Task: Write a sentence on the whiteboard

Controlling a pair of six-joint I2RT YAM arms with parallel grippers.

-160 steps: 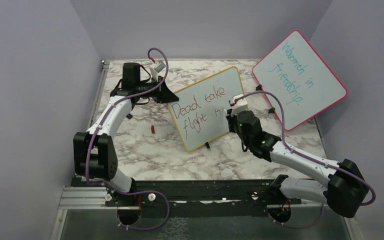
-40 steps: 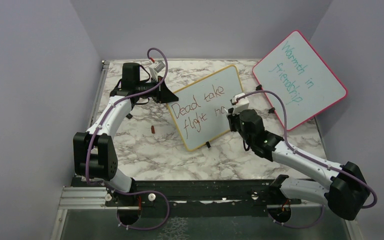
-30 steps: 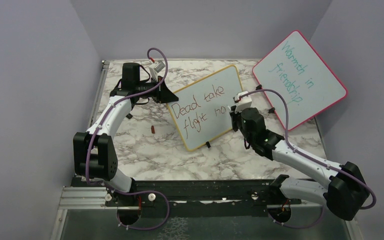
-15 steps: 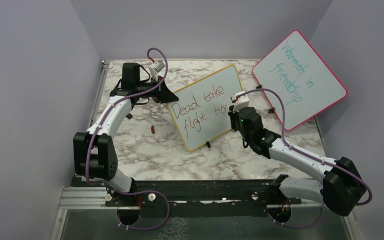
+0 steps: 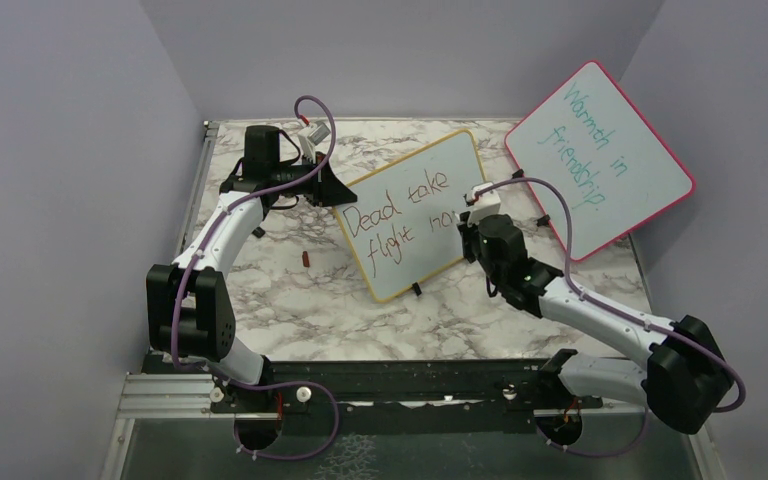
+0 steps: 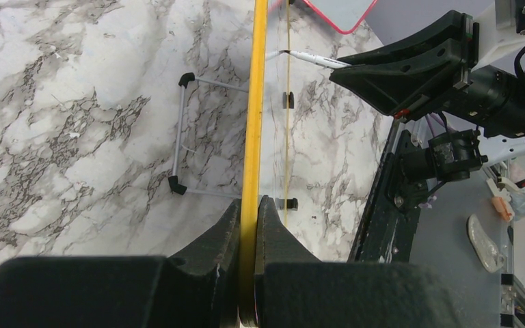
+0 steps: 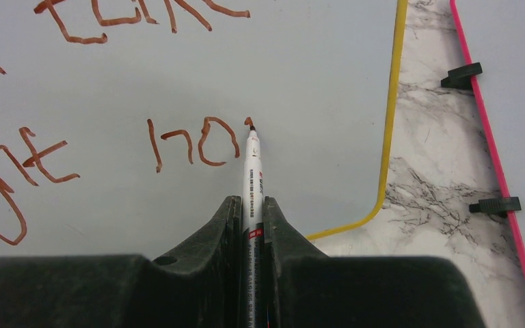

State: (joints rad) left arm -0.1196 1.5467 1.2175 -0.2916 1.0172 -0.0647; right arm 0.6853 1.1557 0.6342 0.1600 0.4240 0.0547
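**Marker tip on board, lower line**

At table centre, the whiteboard (image 5: 412, 215) stands tilted; the left gripper (image 6: 249, 225) is clamped on its yellow frame edge. The right gripper (image 7: 251, 219) is closed around a marker (image 7: 252, 174) (tip touching the surface), just right of the sentence (image 7: 191, 142), after "no".

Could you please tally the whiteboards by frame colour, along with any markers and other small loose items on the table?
Yellow-framed whiteboard: 1
Pink-framed whiteboard: 1
Marker: 1, held in the right gripper
Small red item lying on the table: 1
Total: 4
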